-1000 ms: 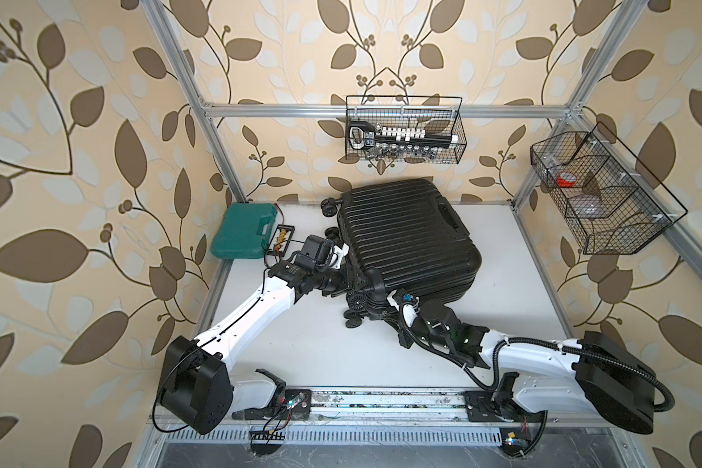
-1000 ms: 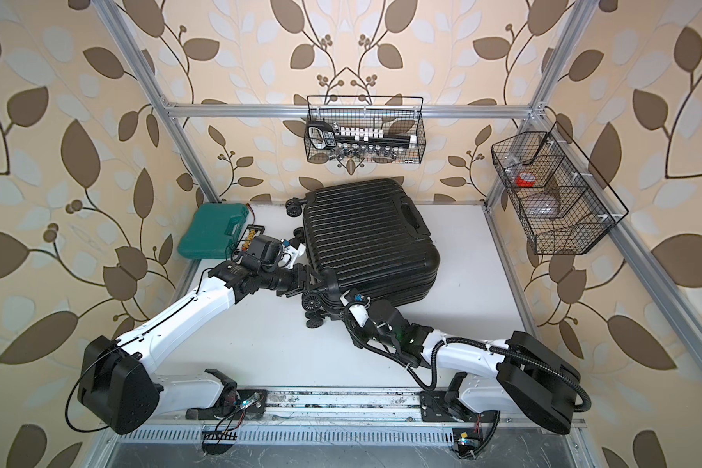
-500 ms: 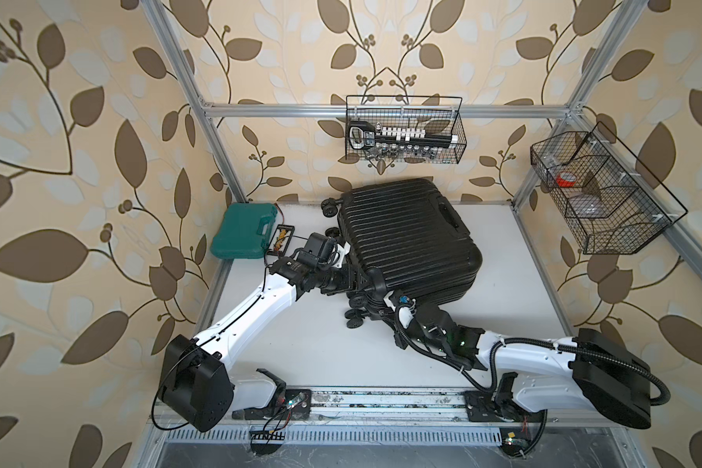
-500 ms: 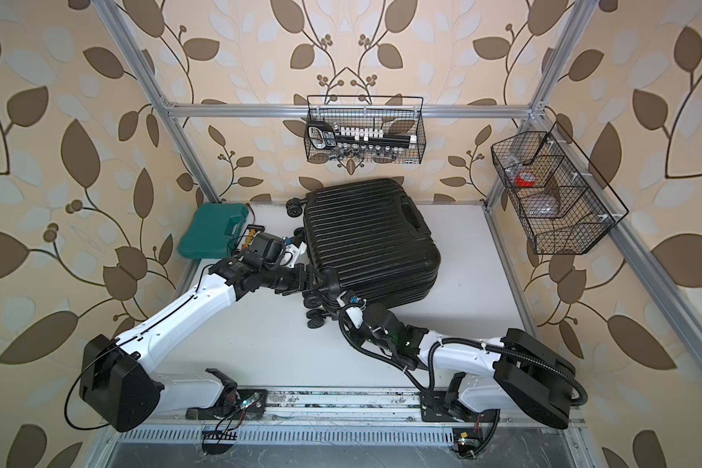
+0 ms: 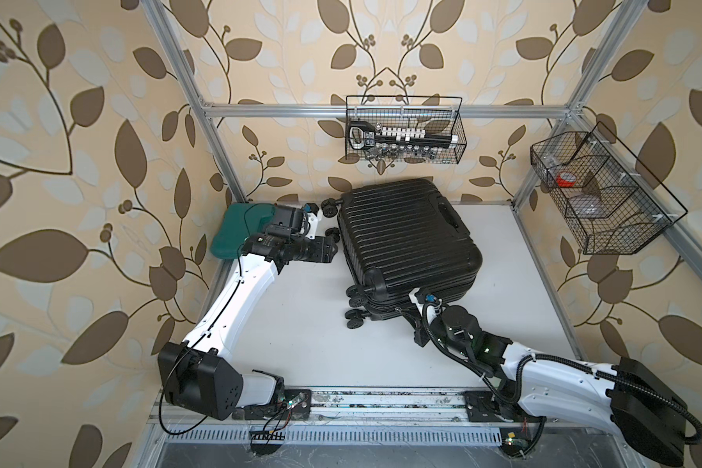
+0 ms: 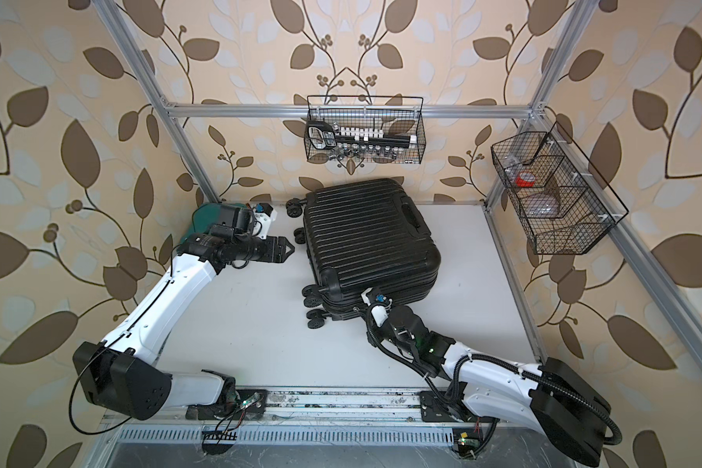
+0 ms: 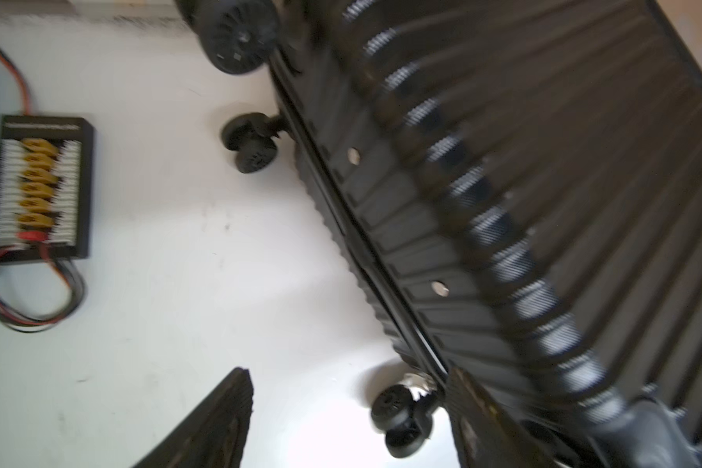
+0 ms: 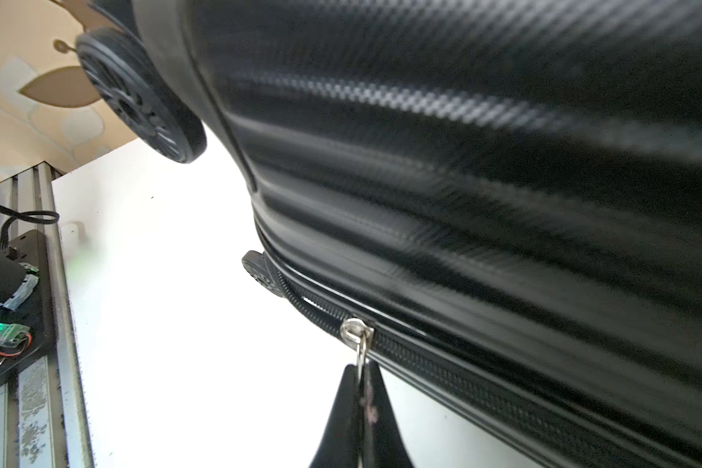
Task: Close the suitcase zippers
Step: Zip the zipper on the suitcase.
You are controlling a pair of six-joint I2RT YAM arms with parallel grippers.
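Note:
The black ribbed suitcase (image 5: 406, 235) (image 6: 365, 235) lies flat on the white table, shell halves together, caster wheels toward the left. My right gripper (image 8: 359, 370) (image 5: 401, 320) is shut on a silvery pull tab (image 8: 363, 348) that hangs from the slider (image 8: 355, 326) on the zipper track (image 8: 483, 385) along the suitcase's near edge, close to a wheel corner. My left gripper (image 5: 333, 253) (image 6: 290, 249) (image 7: 349, 389) stands open just left of the suitcase's wheel side, with nothing between its fingers. The seam (image 7: 361, 239) runs past it.
A teal tool case (image 5: 236, 231) sits at the far left behind my left wrist, a small connector board (image 7: 41, 186) with wires next to it. Wire baskets hang on the back wall (image 5: 404, 129) and the right frame (image 5: 600, 194). A metal rail (image 5: 381, 401) runs along the front.
My left gripper has opened wider and drawn back from the suitcase's near-left wheel corner toward the teal case. The right gripper stays shut on the pull tab and has moved a little to the right along the suitcase's near edge.

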